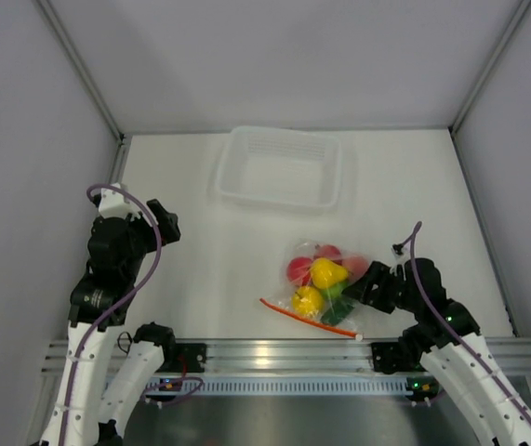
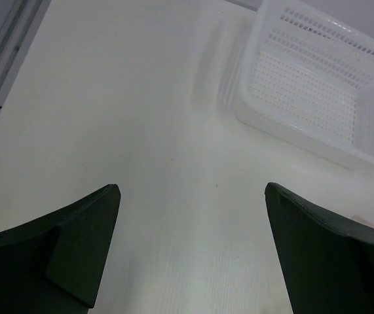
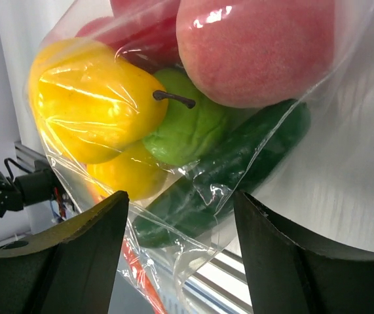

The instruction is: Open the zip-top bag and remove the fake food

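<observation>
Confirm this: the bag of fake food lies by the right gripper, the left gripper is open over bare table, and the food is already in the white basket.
Wrong on the last point: the top external view shows the fake food inside the zip-top bag, and the basket empty.

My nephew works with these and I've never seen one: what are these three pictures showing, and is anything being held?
Two robot arms are bolted at the near edge of a white table. The overhead picture looks down from above and behind them. The other two come from small cameras on each wrist, so the dark shapes at the bottom are that arm's own two fingers.

On the table lie a white basket, empty, and a clear zip-top bag of fake food: red, pink, yellow and green plastic pieces, including a cucumber.

The left tool is open over bare table, holding nothing. The right tool is open too, right up against the bag, with plastic between its fingers but not clamped. The bag looks unopened.
</observation>
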